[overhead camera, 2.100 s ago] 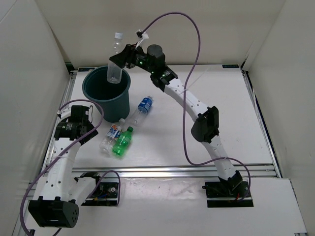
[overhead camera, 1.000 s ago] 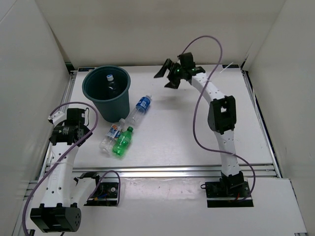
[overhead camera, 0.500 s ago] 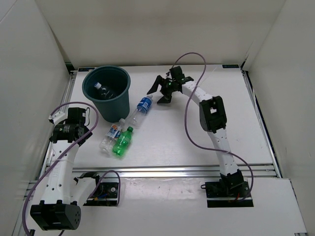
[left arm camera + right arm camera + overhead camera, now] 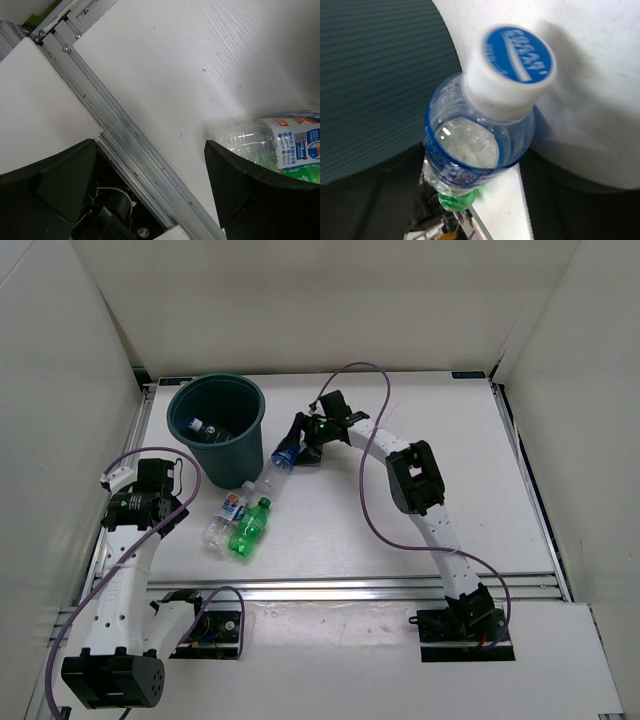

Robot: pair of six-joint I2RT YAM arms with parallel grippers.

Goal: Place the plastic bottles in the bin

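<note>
Right gripper sits low beside the bin, jaws spread astride the cap end of the blue-label bottle lying on the table; I can't tell whether the pads touch it. One bottle lies in the bin. Left gripper gapes wide and empty near the red-white-blue bottle and green bottle, which lie side by side.

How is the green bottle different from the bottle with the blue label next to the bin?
The green bottle is green all over; the blue-label bottle is clear. The green bottle's cap is green; the blue-label bottle's is white with a blue top. No gripper is at the green bottle; the right gripper's jaws straddle the blue-label bottle. Both lie on the table outside the bin.
</note>
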